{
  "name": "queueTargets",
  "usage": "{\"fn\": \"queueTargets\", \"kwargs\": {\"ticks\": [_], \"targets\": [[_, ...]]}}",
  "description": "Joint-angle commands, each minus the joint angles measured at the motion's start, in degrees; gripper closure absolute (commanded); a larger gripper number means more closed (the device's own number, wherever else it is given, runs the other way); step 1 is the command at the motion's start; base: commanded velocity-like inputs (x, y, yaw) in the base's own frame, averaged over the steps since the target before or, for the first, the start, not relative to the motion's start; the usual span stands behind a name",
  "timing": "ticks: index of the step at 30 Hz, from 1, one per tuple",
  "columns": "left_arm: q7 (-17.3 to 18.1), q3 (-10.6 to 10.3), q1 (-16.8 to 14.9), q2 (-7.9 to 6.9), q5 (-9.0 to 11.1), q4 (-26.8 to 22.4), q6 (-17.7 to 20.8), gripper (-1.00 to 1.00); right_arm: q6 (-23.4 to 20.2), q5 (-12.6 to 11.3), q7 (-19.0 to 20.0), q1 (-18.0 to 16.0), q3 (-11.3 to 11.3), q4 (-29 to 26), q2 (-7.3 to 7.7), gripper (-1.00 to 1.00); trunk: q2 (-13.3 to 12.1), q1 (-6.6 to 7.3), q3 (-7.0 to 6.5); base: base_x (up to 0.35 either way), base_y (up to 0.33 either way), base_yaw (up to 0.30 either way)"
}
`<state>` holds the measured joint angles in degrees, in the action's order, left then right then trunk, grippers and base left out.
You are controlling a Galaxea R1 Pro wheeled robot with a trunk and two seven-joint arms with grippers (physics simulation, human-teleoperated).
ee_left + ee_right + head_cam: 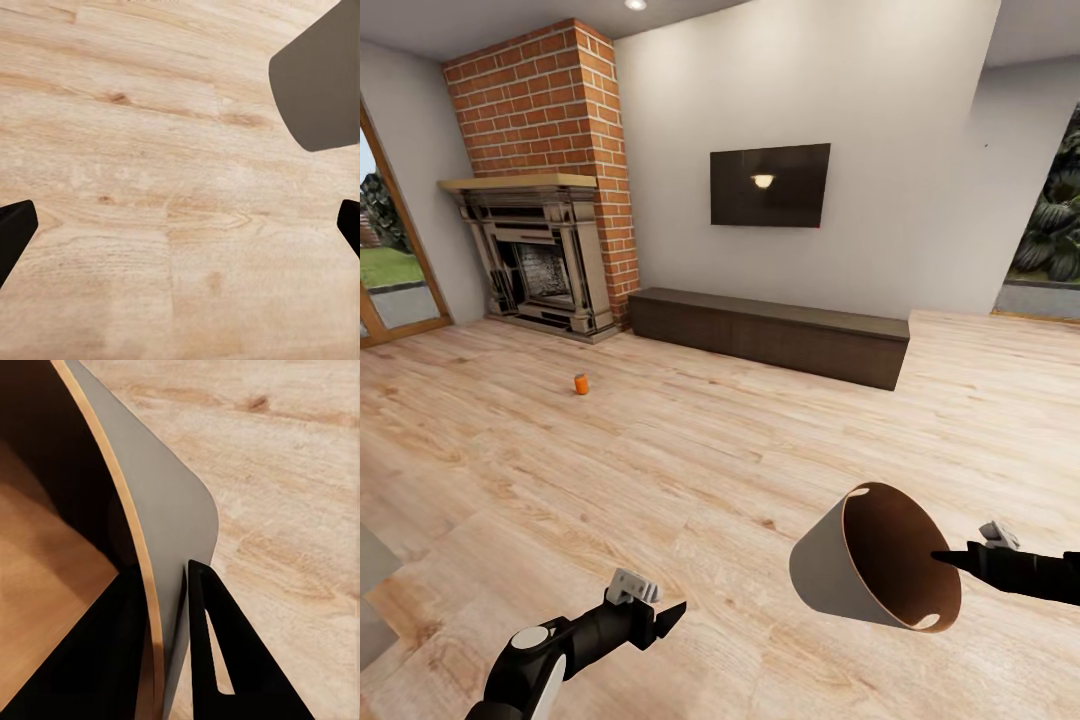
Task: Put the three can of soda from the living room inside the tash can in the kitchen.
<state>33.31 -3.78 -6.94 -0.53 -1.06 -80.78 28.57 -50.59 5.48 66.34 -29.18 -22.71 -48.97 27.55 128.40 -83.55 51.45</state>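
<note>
Near right, above the plank floor (690,450): bin (830,570) held tilted, mouth toward camera, right gripper (169,577) pinching its thin rim — one finger inside, one outside. Smooth grey-brown shell, copper lining. Left gripper (660,612) spread wide, empty, low at near left. Orange can (581,384) upright far left, before the brick fireplace (545,250). Likely fetch stage — next, closing on that small cylinder.

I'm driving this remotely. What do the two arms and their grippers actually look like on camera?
Both arms are matte black. The left arm has a rounded joint capped with a pale grey disc and a light grey block near its wrist. The left gripper ends in slim, pointed black fingers. The right gripper is likewise black and tapered, with a small grey-white block above the wrist.
</note>
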Motion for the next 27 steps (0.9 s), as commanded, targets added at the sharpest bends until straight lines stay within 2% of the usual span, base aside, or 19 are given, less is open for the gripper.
{"fn": "queueTargets", "kwargs": {"ticks": [1, 27], "targets": [[0.0, 0.0, 0.0, 0.0, 0.0, 0.01, 0.0, -1.0, -1.03, -1.27, 0.37, -0.02, -0.06, -0.05, -0.01, 1.0, 0.0, 0.0, -0.01, 0.0, 0.0, 0.0], [0.49, -0.09, 0.0, -0.08, 0.19, 0.01, 1.04, -1.0, -0.26, -0.69, -0.35, 0.0, 0.11, 0.1, -0.33, 1.0, 0.0, 0.0, 2.24, 0.0, 0.0, 0.0]]}}
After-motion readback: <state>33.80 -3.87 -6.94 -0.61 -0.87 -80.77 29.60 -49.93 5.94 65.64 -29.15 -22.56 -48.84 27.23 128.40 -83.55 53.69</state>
